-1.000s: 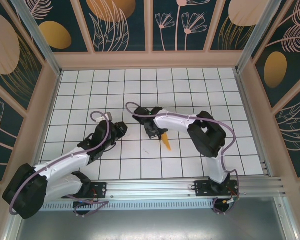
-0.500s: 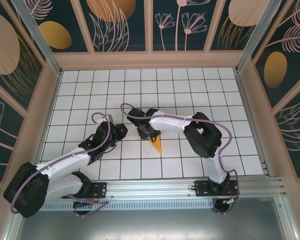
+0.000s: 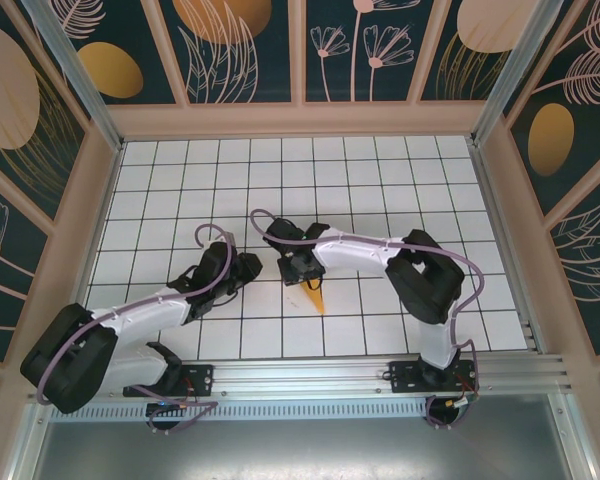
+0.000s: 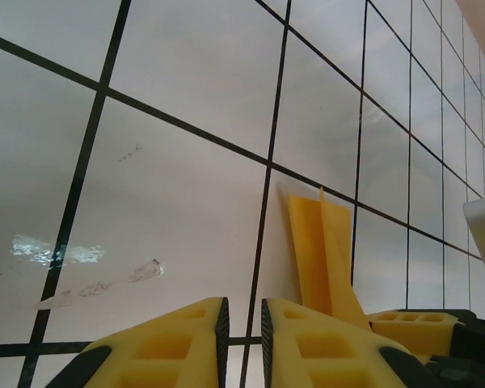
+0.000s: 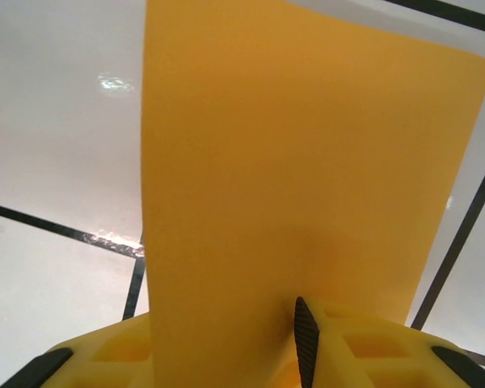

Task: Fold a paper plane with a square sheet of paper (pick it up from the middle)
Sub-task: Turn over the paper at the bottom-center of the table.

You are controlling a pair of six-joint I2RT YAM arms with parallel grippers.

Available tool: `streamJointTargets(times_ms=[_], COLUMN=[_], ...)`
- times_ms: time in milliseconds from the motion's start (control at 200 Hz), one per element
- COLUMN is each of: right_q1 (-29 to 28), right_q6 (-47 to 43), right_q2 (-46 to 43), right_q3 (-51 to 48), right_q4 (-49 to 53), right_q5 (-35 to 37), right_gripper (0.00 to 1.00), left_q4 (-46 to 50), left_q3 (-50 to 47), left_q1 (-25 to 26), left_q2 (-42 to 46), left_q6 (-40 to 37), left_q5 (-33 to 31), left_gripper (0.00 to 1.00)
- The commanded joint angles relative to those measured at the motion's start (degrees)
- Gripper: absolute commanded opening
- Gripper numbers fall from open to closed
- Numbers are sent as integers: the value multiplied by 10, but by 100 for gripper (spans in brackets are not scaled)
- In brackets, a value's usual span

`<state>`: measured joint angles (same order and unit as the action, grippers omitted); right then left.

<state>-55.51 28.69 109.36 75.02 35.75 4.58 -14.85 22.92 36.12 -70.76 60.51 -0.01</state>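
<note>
A: Paper plane (image 3: 315,298) – where's it now?
B: Between the right claw's parted fingers, mid-counter (image 3: 380,190). Loosely folded orange sheet w/ a corner aimed at the near edge. On the right wrist cam the sheet runs straight up from btw the fingers (image 5: 364,347), sitting loose
A: Touching the tiles?
B: Can't tell from above. On the left wrist cam the paper plane (image 4: 319,250) looks tilted up off the surface, but not sure
A: What moved vs a sec ago?
B: Right claw took the plane left, toward the other arm, then eased back a little & nearer the near edge. Left arm dropped flatter & slid forward. The left claw (image 3: 248,268) is now near the plane, facing it
A: Its state?
B: Fingers all but together, thin gap, nothing held
A: So what's that mean for the job?
B: Folding looks far from done – it's still a broad, loosely folded sheet, not a dart. The two arms closing in reads as a hand-off or a crease press, prob. For a hand-off the left claw would need to part first. As it is, it can only push
A: Risk?
B: Thin paper, no firm pinch. A nudge could bend a corner or twist it out from btw the fingers
</note>
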Motion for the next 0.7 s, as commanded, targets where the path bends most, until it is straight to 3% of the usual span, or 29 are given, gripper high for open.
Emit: streamJointTargets(times_ms=[0, 425, 696], right_q1=[1, -15, -49], right_q6=[-8, -31, -44], right_q2=[-26, -53, -45], right_q3=[-16, -44, -45], right_q4=[-12, -48, -33], right_q5=[-4, -20, 47], right_gripper=[40, 46, 47], left_q4=[-26, -37, -39], left_q3=[14, 18, 10], left_q1=[1, 1, 2], left_q2=[-7, -26, -22], left_q6=[5, 13, 19], left_q5=[14, 22, 17], left_gripper=[22, 21, 20])
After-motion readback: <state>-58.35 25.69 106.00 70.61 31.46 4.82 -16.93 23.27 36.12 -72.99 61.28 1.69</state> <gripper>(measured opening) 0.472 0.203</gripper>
